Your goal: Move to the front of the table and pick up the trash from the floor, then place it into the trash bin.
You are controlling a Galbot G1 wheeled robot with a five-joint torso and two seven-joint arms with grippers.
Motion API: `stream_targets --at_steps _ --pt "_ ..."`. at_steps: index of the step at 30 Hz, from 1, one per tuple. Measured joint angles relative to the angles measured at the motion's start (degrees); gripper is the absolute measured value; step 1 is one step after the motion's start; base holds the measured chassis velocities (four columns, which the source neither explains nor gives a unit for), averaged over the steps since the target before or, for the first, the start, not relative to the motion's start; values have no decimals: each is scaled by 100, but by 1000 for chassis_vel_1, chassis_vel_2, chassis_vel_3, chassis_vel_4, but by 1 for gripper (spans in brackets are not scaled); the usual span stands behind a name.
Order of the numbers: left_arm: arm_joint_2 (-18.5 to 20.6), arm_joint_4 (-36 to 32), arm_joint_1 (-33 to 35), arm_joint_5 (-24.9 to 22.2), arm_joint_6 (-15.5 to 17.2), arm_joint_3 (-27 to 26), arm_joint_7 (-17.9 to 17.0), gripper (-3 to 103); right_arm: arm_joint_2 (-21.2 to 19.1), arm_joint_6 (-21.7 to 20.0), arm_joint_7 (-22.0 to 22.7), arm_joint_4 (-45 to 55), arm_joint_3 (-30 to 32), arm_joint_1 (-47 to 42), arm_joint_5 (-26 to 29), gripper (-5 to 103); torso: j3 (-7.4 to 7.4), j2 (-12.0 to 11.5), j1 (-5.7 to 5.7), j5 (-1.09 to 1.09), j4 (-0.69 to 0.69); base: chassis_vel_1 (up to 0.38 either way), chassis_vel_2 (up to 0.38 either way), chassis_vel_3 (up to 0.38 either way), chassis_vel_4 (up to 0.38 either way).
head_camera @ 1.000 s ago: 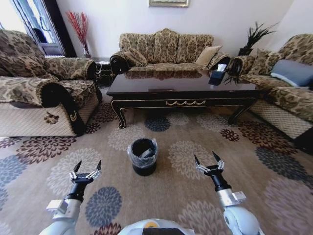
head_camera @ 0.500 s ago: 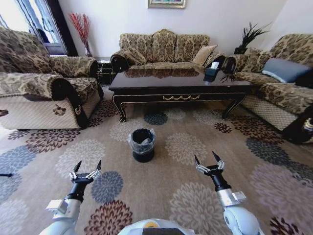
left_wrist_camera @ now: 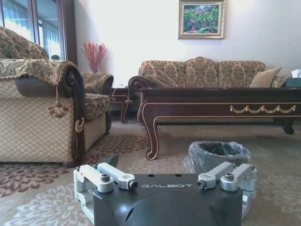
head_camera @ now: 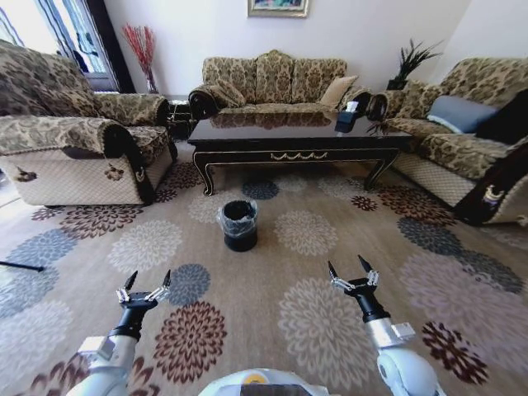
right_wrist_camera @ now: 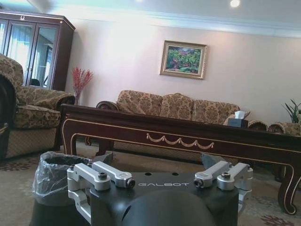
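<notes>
The small round black trash bin [head_camera: 240,225], clear-bag lined, stands on flowered carpet; both pincers [head_camera: 143,288] [head_camera: 351,276] released.

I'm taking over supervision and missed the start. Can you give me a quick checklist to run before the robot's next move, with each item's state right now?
1. Left gripper empty and open: ok.
2. Right gripper empty and open: ok.
3. Trash bin upright on the floor, liner over rim: ok.
4. Bin stands in front of the table, apart from its legs: ok.
5. Carpet between grippers and bin free of obstacles: ok.
6. Trash left on the floor to collect: cannot tell; none visible on the carpet in view.
</notes>
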Motion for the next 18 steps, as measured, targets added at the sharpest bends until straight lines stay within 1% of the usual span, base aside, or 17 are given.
stream_targets --at_steps 4,6,9,10,13,18 --pt "0 0 0 0 0 0 0 100 0 0 0 0 0 0 0 100 0 0 0 2 -1 233 -223 -223 243" --pt "0 0 0 0 0 0 0 100 0 0 0 0 0 0 0 100 0 0 -1 -1 0 246 -233 -215 257" --pt "0 0 0 0 0 0 -1 100 0 0 0 0 0 0 0 100 -1 0 -1 1 2 237 -240 -240 247" --pt "0 0 0 0 0 0 -1 100 0 0 0 0 0 0 0 100 -1 0 -1 3 1 245 -240 -266 219" --pt "0 0 -1 0 0 0 -1 100 0 0 1 0 0 0 0 100 0 0 0 1 -2 212 -240 -257 214" --pt "0 0 -1 0 0 0 -1 100 0 0 1 0 0 1 0 100 1 0 0 0 2 248 -205 -238 225"
